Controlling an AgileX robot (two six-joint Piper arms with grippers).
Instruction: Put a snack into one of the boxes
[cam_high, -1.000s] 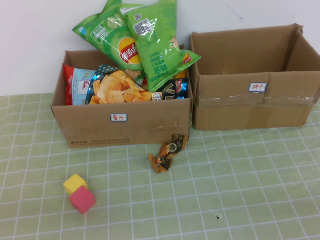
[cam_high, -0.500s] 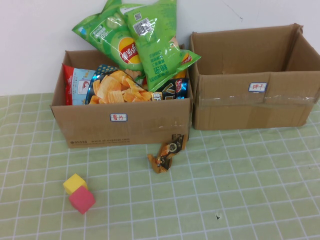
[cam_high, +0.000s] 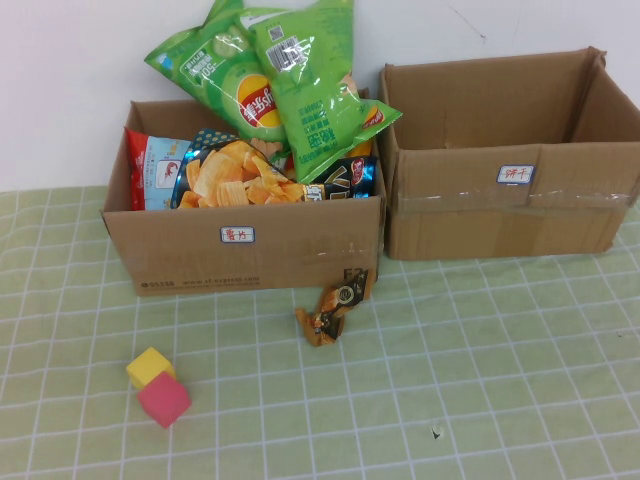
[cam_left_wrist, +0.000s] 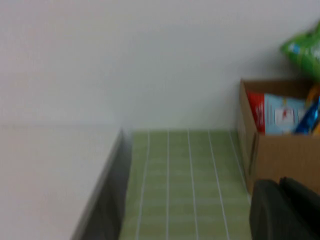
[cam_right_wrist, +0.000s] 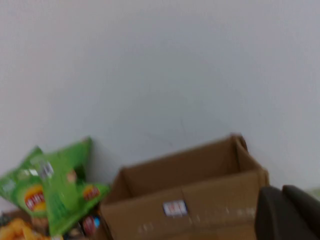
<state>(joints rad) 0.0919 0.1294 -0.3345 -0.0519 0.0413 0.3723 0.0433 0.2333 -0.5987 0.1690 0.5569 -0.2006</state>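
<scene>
A small brown and orange snack packet (cam_high: 335, 305) lies on the green checked cloth just in front of the left cardboard box (cam_high: 300, 255), at its right corner. That box is filled with chip bags, two green ones (cam_high: 270, 85) sticking out on top. The right cardboard box (cam_high: 450, 215) stands open beside it, its inside hidden by the front wall. Neither arm shows in the high view. My left gripper (cam_left_wrist: 280, 186) is shut and empty, well short of the left box. My right gripper (cam_right_wrist: 282, 191) is shut and empty, facing the right box (cam_right_wrist: 210, 200).
A yellow cube (cam_high: 149, 366) and a red cube (cam_high: 164, 399) sit touching on the cloth at the front left. A white wall stands behind both boxes. The cloth's left edge (cam_left_wrist: 117, 165) runs close to the left box.
</scene>
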